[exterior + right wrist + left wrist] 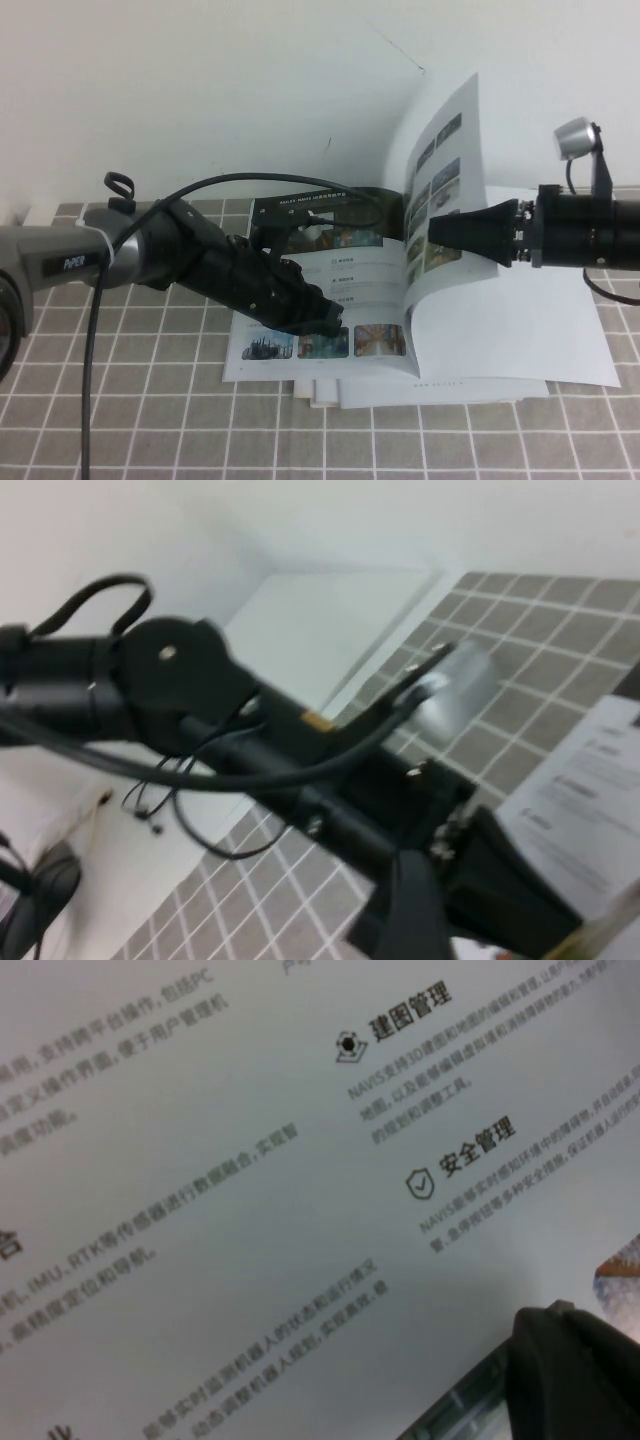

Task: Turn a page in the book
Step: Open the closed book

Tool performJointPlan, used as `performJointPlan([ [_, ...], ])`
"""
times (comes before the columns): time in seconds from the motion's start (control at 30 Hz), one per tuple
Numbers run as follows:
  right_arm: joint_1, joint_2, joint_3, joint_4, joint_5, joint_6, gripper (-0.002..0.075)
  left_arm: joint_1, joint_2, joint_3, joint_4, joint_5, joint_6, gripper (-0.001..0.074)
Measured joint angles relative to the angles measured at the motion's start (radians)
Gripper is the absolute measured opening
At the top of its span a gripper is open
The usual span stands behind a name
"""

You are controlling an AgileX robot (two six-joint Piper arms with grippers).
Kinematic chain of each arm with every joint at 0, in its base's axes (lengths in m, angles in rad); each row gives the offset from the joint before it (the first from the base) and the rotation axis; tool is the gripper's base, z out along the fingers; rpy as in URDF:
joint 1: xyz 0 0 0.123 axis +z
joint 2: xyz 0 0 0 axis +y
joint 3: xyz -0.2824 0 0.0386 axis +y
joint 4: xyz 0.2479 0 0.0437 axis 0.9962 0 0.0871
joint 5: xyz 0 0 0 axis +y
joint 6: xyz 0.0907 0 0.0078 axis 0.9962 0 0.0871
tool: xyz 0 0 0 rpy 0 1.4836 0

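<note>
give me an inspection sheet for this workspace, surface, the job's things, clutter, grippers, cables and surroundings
Surface: table under a grey checked cloth.
Job's things: the book lies open; the page stands lifted near the spine, curved, its photo grid facing the robot's left.
Clutter: loose white sheets stick out from under the book's near edge.
Grippers: left gripper is low over the book's left-hand page; right gripper is at the lifted page, seemingly gripping it.
Cables: a black cable loops over the left arm and hangs down toward the near edge.
Surroundings: plain white wall behind the table.
</note>
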Motion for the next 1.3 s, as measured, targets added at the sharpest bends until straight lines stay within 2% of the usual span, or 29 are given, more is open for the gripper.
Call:
performJointPlan([
  [0.33,0.140,0.000,-0.103,0.000,0.033,-0.029,0.0482,0.000,0.000,0.000,0.002,0.004,0.000,-0.0004],
  [0.87,0.138,-0.025,-0.202,-0.013,0.036,0.077,0.0482,0.028,-0.024,-0.002,0.097,0.113,-0.002,-0.0004],
  [1.07,0.138,-0.099,-0.233,-0.057,0.041,0.100,0.0480,0.049,-0.182,-0.002,0.285,0.035,-0.043,-0.0004],
  [1.3,0.129,-0.146,-0.235,-0.149,0.055,0.102,0.0414,0.134,-0.439,-0.002,0.279,-0.103,-0.084,-0.0004],
])
